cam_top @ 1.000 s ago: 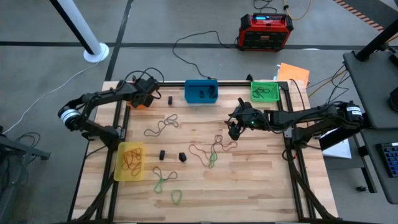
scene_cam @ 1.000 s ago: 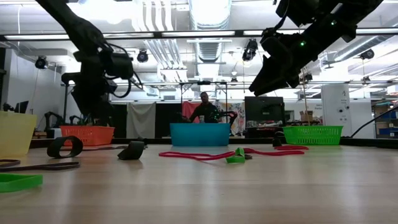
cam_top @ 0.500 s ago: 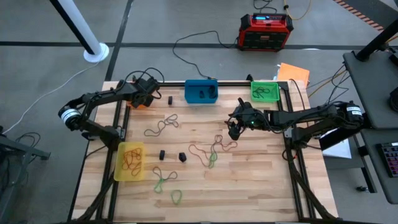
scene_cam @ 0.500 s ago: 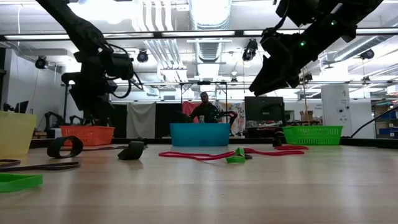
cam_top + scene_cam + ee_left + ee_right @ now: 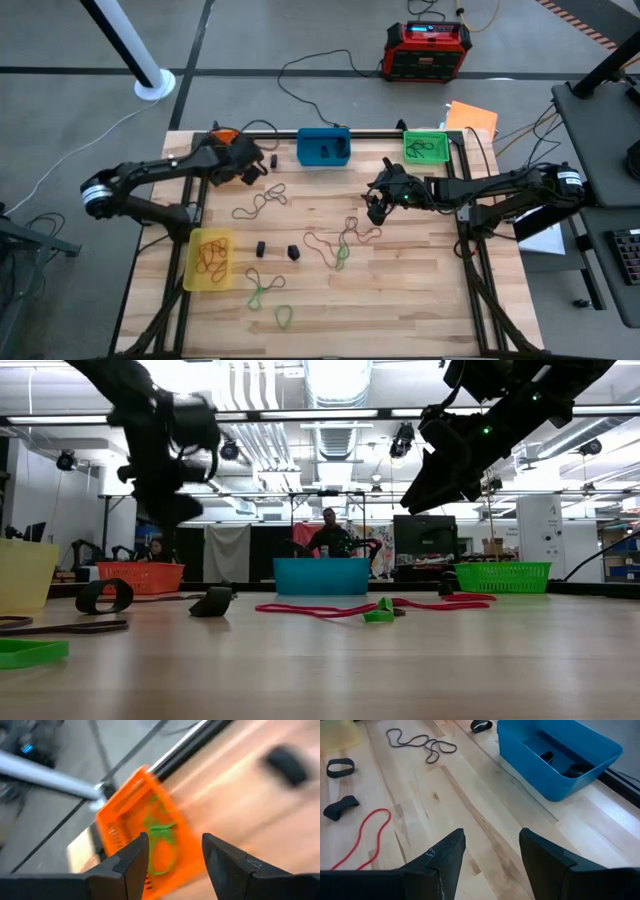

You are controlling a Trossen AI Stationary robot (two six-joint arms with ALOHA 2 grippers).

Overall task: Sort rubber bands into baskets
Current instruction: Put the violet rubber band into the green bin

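My left hand (image 5: 172, 862) hangs open and empty by the slotted orange basket (image 5: 145, 825), green loops (thin, floppy) inside. My right hand (image 5: 490, 852), open and empty too, hovers over the pale wood-plank worktop (image 5: 470, 815) near the smooth blue basket (image 5: 560, 757).

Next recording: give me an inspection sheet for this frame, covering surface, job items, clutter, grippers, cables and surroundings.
Surface: wooden table, bare at the near side.
Job's things: orange basket holds a green band; blue basket holds black bands; green basket and yellow basket hold bands too; loose rubber bands lie mid-table.
Clutter: nothing seen.
Grippers: left gripper near the orange basket, jaws open, empty; right gripper over the table, jaws open, empty.
Cables: black cable on the floor.
Surroundings: red-and-black power box; a person behind.
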